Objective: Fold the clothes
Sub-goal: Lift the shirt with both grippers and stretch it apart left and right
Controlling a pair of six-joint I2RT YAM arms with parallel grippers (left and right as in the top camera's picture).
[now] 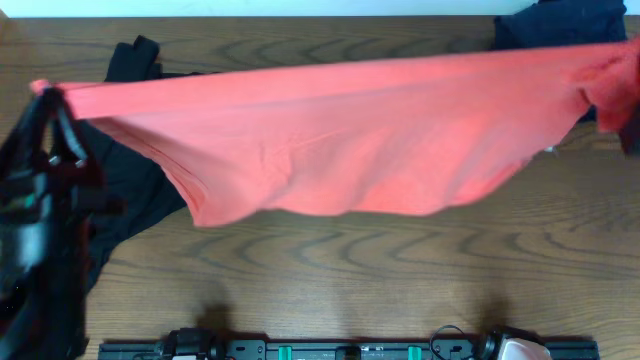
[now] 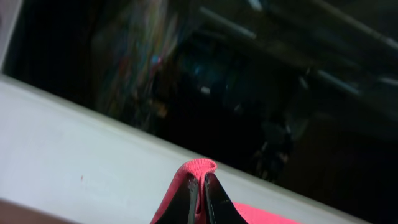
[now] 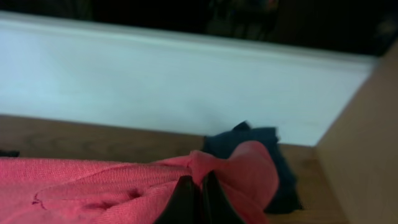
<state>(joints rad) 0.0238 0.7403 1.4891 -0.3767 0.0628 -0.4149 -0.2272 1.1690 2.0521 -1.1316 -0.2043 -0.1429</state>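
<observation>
A red-orange T-shirt (image 1: 340,140) hangs stretched above the wooden table (image 1: 400,280), held up by both ends, its lower edge sagging toward the front. At the far left my left gripper (image 1: 47,97) is shut on one end. In the left wrist view the fingertips (image 2: 208,186) pinch a fold of the red cloth (image 2: 198,167). My right gripper (image 1: 628,105) is at the right edge and mostly out of frame. In the right wrist view the gripper (image 3: 200,185) is shut on a bunched end of the shirt (image 3: 93,183). A black top (image 1: 130,185) lies flat under the shirt's left part.
A dark garment (image 1: 560,25) lies crumpled at the back right corner, and the same dark garment (image 3: 273,149) shows just behind the right gripper. A white wall (image 3: 155,81) runs along the table's back. A wooden side panel (image 3: 367,143) stands at the right. A black rail (image 1: 350,350) lines the front edge.
</observation>
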